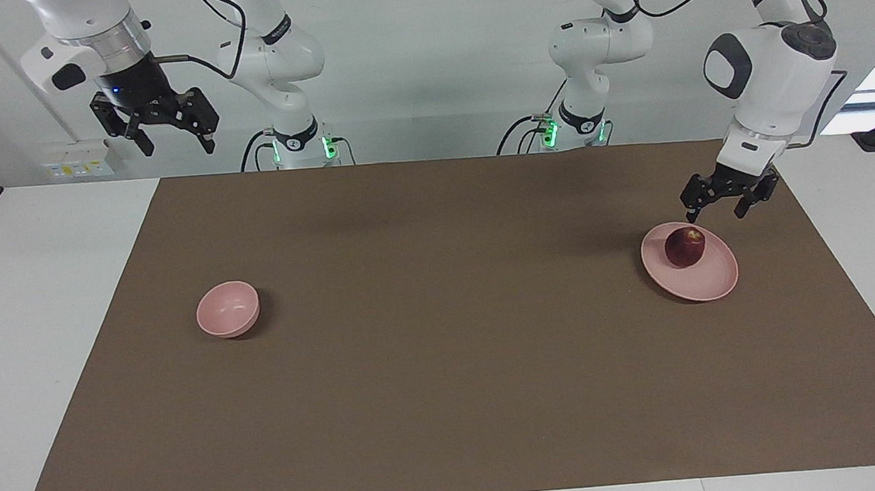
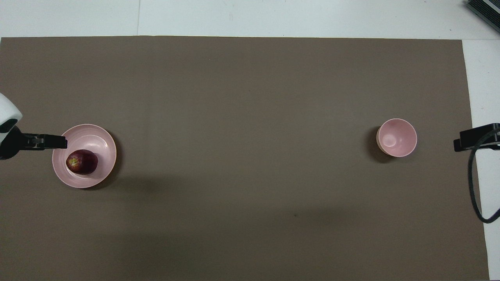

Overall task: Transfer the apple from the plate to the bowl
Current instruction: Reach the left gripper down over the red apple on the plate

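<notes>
On the pink plate, toward the left arm's end of the brown surface, sits the dark red apple. It is not in the middle but on the part of the plate nearer the robots. The left claw hangs well above the table, near the plate, fingers spread wide and holding nothing. If it drops off-center, a finger could bump the round apple and roll it away, or hit the rim and tip the plate. The pink bowl is well apart from the plate, so a loose grip could drop the apple on the way. The right claw waits high up, fingers wide.
</notes>
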